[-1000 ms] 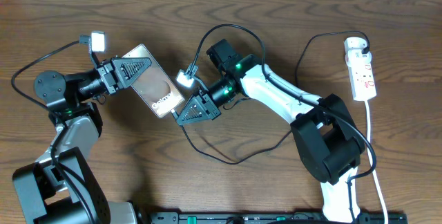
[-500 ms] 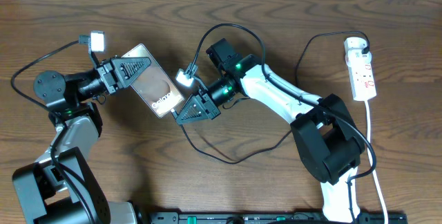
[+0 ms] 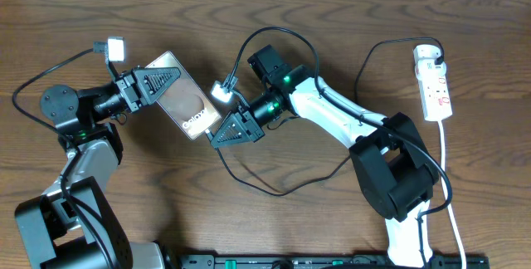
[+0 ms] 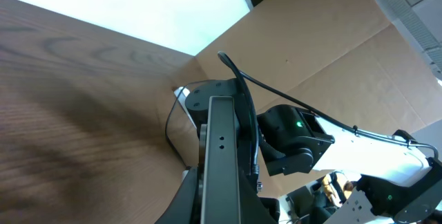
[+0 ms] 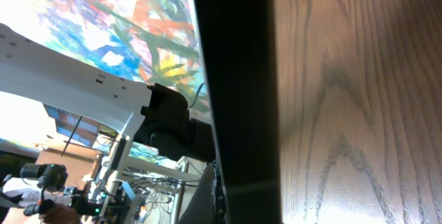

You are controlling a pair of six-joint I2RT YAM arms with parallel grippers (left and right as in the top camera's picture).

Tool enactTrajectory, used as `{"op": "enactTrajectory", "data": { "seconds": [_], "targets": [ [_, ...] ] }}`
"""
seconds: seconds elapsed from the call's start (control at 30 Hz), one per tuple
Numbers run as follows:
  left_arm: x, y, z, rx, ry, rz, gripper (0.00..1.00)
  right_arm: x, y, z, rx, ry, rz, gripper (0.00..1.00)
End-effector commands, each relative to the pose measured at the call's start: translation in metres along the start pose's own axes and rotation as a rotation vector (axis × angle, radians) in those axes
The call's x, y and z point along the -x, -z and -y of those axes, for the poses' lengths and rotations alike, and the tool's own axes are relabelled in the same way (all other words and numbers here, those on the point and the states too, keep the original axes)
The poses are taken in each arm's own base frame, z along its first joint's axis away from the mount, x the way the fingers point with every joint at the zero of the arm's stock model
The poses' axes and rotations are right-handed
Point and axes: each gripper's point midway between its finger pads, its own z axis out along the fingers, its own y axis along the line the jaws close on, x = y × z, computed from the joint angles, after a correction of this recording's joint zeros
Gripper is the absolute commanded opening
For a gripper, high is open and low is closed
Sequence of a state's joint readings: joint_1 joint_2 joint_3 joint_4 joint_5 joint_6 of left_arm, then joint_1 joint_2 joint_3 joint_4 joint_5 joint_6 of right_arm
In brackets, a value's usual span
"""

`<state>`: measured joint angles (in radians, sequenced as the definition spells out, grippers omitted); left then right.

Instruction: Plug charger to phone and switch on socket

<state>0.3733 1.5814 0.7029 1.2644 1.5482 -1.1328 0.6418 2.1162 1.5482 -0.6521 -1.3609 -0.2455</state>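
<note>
The phone (image 3: 189, 103) is lying slantwise between my two claws. Its upper end is sitting inside my left claw (image 3: 159, 85), which I am clenching on it, and its lower end, the one with the lettering, is just off the tip of my right claw (image 3: 232, 130). The charger (image 3: 274, 192) is coming out from under that right claw's tip and looping away behind it across the table (image 3: 332, 12) toward the socket (image 3: 436, 82), which is lying well apart beyond my right arm. I cannot tell whether my right claw is clenched on the plug, since the tip is hidden and neither wrist view is showing it. I am judging the risk to be in the mating. If the plug is meeting the port at an angle, it may be skidding off the silver edge, or pushing the phone round in my left claw's grasp. The slack loop could also be dragging the plug askew.
</note>
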Motion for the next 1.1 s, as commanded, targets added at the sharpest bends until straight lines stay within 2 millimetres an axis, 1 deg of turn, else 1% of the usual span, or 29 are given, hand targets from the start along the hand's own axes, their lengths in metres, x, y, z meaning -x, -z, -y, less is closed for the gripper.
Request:
{"op": "enactTrajectory", "data": {
  "seconds": [0.0,0.4,0.7,1.07],
  "targets": [
    [0.001,0.0,0.008,-0.01,-0.019,-0.021,0.07,0.007,0.009,-0.004,0.024,0.007,0.029,0.01],
    [0.001,0.0,0.008,-0.01,-0.019,-0.021,0.07,0.007,0.012,-0.003,0.02,0.001,0.034,0.01],
    [-0.01,-0.01,0.01,-0.033,-0.031,-0.05,0.07,0.007,0.012,-0.003,0.02,0.001,0.034,0.01],
    [-0.01,-0.01,0.01,-0.033,-0.029,-0.05,0.07,0.006,0.014,-0.003,0.018,-0.01,0.035,0.01]
  ]
}}
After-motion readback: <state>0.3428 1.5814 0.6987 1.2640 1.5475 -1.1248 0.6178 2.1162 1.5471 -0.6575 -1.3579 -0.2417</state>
